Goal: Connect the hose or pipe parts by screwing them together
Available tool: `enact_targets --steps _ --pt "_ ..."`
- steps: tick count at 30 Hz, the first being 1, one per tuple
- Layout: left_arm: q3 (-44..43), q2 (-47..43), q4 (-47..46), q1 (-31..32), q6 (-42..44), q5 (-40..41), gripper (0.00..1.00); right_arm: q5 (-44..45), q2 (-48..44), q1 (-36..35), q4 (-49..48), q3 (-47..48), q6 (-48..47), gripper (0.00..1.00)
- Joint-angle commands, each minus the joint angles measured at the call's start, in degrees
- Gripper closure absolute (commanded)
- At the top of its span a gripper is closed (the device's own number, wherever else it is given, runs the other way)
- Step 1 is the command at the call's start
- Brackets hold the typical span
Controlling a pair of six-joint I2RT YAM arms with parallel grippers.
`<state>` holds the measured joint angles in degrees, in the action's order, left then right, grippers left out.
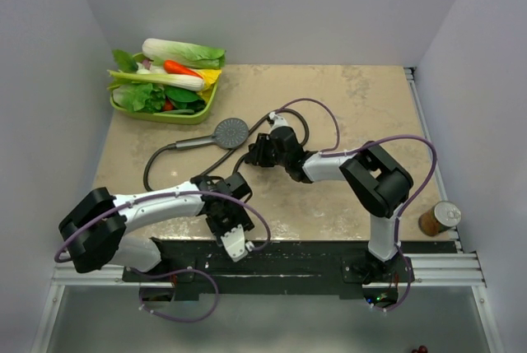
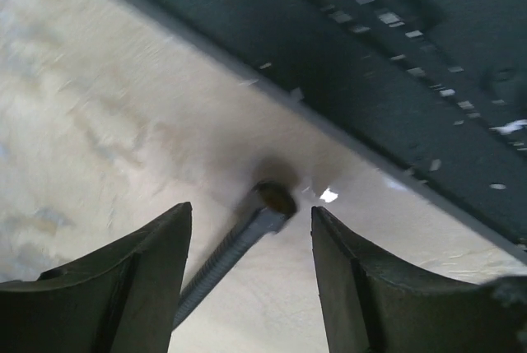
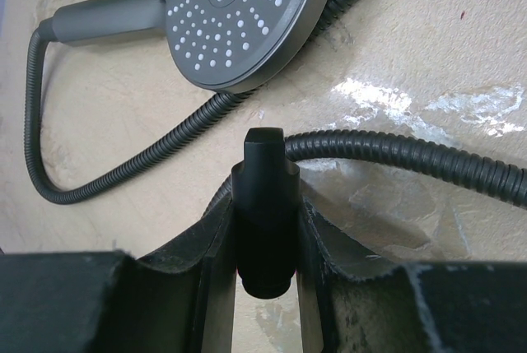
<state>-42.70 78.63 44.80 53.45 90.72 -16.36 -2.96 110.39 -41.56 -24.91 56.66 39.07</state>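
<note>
Far left corner: green basket of vegetables, well apart from the work and no part of it. The left arm lay low across the near-left of the table, elbow folded back toward its base, wrist turned so the left gripper faced the dark strip at the near edge. Jaws released, one finger either side of the hose just behind its free end nut; no contact that the wrist view showed. The nut lay flat on the table just short of the strip, so I read this as lining up to grab the loose end. Mid-table: shower head face up, handle pointing left, hose running off the handle end and looping back toward the near side. That joint looked already made, but the thread was too small to tell. Right of it, the right arm reached in from its base, elbow raised, forearm angled left, with the right gripper just beside the head. It was clenched on a short black fitting, squared end poking past the fingertips, probably held that way so the exposed end could meet the nut. The hose crossed just beyond the fitting. Far right: a can at the table edge, unused.
</note>
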Motion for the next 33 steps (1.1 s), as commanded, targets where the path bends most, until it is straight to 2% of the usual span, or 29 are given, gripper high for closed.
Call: enact_targets --steps 1,7,14,22,26,30,33 --pt "3.6 -2.5 1.5 2.0 6.5 2.0 0.37 -1.3 -2.0 0.7 -2.5 -1.9 0.5 1.0" --pt "4.1 -1.3 -2.2 1.7 7.7 5.4 0.39 -2.7 -1.8 0.7 -4.2 -3.0 0.7 1.0" --pt "6.5 -0.5 -7.6 1.0 13.2 8.4 0.41 -3.2 -2.5 0.9 -6.0 -4.6 1.2 1.0" --pt "6.0 0.2 -8.1 1.0 12.8 6.1 0.47 -4.2 -2.1 0.8 -7.4 -5.5 1.8 1.0" --pt "4.6 1.1 -7.2 2.7 9.8 3.3 0.55 -4.6 -1.8 0.9 -8.3 -5.8 2.2 1.0" --pt "4.2 1.6 -7.1 4.7 7.3 1.8 0.7 -5.4 -1.2 0.9 -9.1 -6.0 2.3 1.0" --pt "3.8 2.1 -7.0 6.3 4.1 0.2 0.73 -6.0 -1.4 0.8 -9.5 -6.6 2.2 1.0"
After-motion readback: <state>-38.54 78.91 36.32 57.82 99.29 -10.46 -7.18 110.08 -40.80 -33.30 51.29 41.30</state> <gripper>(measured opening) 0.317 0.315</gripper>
